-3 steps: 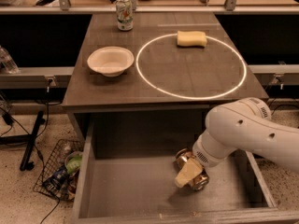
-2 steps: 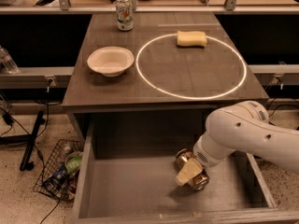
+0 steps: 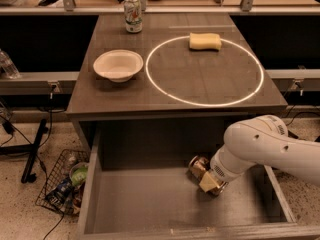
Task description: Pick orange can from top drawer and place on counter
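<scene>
**Q:** Where is the gripper recorded?

**A:** The gripper (image 3: 209, 181) is noted at the lower right of the frame, down inside the drawer (image 3: 145, 204). It is right of the drawer's centre and toward the back. The white arm (image 3: 272, 144) is seen coming in from the right edge, over the drawer's right side.

**Q:** Is the grip closed?

**A:** That cannot be told. The tip is partly hidden by the wrist.

**Q:** Where is the orange can?

**A:** The orange can (image 3: 198, 165) is found in the drawer, between the gripper's fingers. It is either touching the fingers or just clear of them, and contact cannot be confirmed. It appears tilted rather than upright.

**Q:** And the drawer?

**A:** It stands open below the front edge of the counter (image 3: 115, 96), in the lower half of the frame.

**Q:** What is logged on the counter?

**A:** A white circle (image 3: 146, 71) is marked at centre right. A yellow sponge (image 3: 205, 41) lies just inside the circle's top. A pale bowl (image 3: 118, 65) sits just left of the circle, outside it. A white can (image 3: 133, 14) stands upright near the back edge, at upper left.

**Q:** Anything on the floor?

**A:** A wire basket (image 3: 60, 186) holding rubbish is noted at lower left, beside the drawer.
</scene>
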### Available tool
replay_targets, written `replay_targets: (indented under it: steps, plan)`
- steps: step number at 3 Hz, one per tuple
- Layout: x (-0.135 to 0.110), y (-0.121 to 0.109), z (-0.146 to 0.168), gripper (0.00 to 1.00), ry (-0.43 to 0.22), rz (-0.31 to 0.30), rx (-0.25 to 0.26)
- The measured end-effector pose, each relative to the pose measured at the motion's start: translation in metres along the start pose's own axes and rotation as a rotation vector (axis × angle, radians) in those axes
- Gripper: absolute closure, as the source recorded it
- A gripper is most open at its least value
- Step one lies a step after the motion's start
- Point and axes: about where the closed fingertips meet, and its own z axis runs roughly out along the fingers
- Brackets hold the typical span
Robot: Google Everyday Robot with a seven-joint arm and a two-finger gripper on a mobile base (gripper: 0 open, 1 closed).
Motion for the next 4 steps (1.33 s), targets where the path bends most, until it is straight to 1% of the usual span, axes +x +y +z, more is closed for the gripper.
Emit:
replay_targets:
  steps: [1,2,3,4]
  plan:
    - [0.009,0.003,0.004,0.77,0.014,0.020,-0.022]
    - [0.009,0.003,0.004,0.98,0.014,0.020,-0.022]
    - [0.006,-0.012,-0.065,1.00,-0.078,-0.009,0.013]
    - [0.004,-0.031,-0.160,1.00,-0.215,-0.016,0.046]
